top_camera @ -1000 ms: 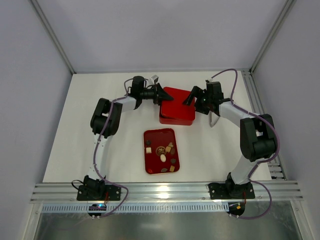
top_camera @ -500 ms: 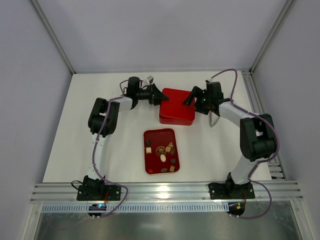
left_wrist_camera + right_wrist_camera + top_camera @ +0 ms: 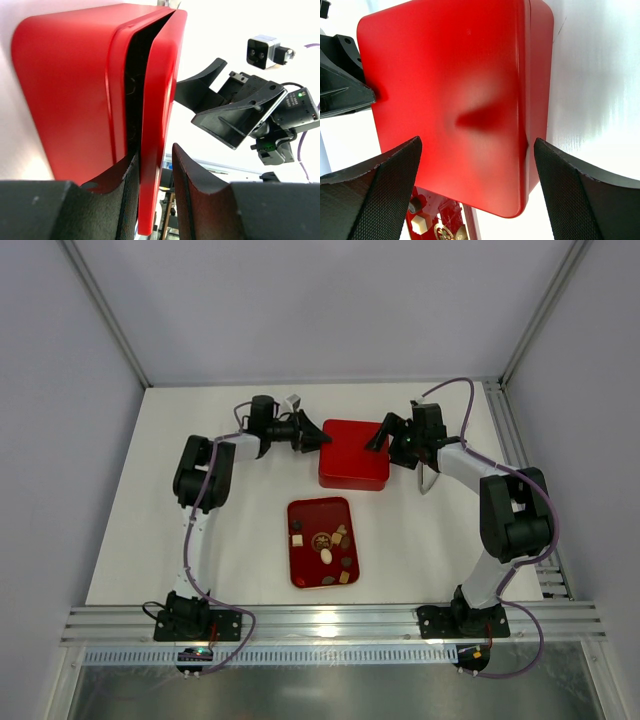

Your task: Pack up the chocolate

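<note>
Left hand: the left hand (image 3: 152, 192) was closed on the edge of the thin glossy red lid (image 3: 159, 100), one black finger (image 3: 125, 195) on each face of it.
Lid: it stood slightly off the body of the square red box (image 3: 65, 90), with a dark gap showing between the two on the left hand's side.
Right hand: the right hand (image 3: 477, 144) was spread wide and held nothing. Its two textured black fingers (image 3: 375, 190) sat either side of the red top in the right wrist view. Whether they touched it could not be told.
Box position: in the top view the box lay toward the far middle of the white surface (image 3: 430, 540), between the two hands, the left hand at its left edge and the right hand at its right far corner.
Chocolate: the small bite-size chocolate pieces (image 3: 327, 556), dark brown, tan and cream-white, lay loose in the flat red rectangular tray (image 3: 313, 512).
Tray position: it sat just on the near side of the box, apart from both hands.
</note>
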Motion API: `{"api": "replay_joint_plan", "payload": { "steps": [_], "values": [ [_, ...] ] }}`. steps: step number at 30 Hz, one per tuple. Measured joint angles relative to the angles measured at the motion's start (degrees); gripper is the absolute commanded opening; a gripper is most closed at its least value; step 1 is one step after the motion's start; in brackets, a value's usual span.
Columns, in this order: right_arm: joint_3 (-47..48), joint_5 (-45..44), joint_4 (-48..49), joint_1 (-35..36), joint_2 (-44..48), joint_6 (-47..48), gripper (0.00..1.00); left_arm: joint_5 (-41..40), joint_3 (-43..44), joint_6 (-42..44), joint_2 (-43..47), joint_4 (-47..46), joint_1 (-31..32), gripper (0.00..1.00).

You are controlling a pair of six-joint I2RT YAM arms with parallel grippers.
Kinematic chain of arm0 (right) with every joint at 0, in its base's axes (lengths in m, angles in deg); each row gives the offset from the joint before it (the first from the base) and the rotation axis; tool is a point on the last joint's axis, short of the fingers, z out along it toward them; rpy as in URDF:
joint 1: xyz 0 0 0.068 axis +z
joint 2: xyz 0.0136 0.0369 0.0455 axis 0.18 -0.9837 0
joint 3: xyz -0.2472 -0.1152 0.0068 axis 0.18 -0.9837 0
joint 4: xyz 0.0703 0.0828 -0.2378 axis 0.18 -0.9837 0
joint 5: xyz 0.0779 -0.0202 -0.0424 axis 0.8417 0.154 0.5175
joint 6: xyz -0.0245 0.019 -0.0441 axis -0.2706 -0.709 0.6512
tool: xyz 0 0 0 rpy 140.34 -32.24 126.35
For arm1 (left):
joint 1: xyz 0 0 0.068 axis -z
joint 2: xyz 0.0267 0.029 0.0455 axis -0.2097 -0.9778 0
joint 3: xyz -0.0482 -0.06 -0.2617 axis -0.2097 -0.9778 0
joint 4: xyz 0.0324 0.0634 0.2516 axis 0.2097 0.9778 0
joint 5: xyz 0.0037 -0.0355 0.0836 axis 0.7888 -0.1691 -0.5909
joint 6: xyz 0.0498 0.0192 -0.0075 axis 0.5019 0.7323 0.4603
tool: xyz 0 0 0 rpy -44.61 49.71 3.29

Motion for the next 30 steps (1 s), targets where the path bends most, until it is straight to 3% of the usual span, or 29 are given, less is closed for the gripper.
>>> {"api": "replay_joint_plan", "payload": {
  "steps": [16,30],
  "values": [
    [0.0,0.0,0.0,0.2,-0.2,0.0,0.92,0.4,-0.6,2.3,0.8,2.1,-1.9,0.31],
    [0.0,0.0,0.0,0.2,-0.6,0.0,0.92,0.4,-0.7,5.9,2.3,6.2,-2.6,0.37]
  ]
}}
